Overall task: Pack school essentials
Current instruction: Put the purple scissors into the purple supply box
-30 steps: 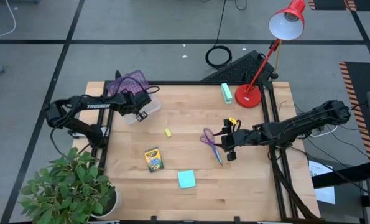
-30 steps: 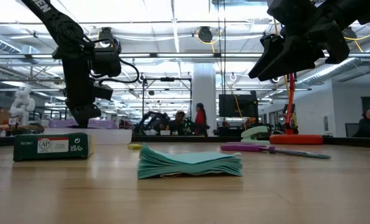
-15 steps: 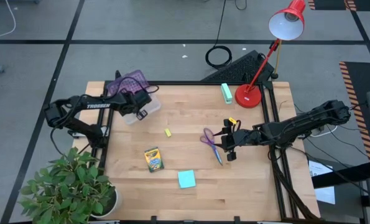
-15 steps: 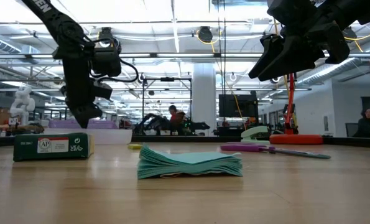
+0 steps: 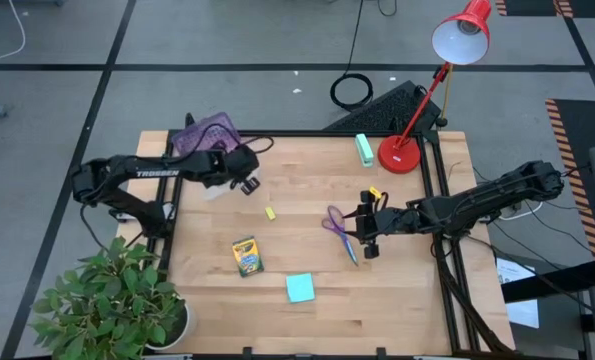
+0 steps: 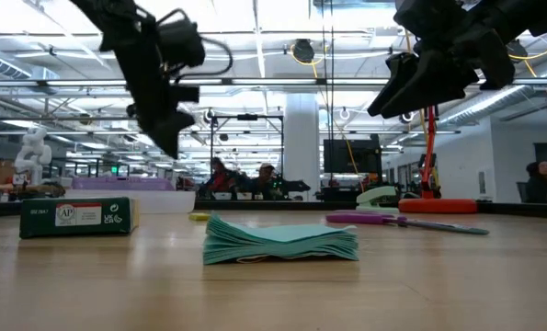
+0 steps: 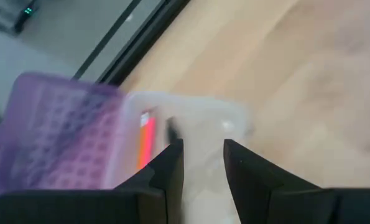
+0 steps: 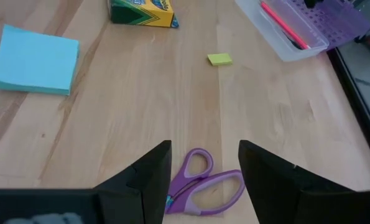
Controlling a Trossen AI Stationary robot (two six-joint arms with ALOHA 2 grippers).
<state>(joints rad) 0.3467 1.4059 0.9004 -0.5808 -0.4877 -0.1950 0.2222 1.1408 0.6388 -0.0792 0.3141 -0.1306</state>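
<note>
The wooden surface (image 5: 307,255) is pretty tidy, with most of the school stuff loose on it. On the left, my left gripper (image 5: 249,183) has just swung off the clear pencil case (image 5: 217,185) toward the middle; half a second ago it sat right over it. Its jaws are slightly apart with nothing in them, so I'd say that drop-off is done and a pink pen (image 8: 283,23) sits inside. Next along, the tiny yellow eraser (image 5: 270,212), crayon box (image 5: 246,255) and sticky-note pad (image 5: 299,288) wait unpacked. On the right, my right gripper (image 5: 363,234) hasn't moved, jaws spread just beside the purple-handled scissors (image 5: 339,229).
</note>
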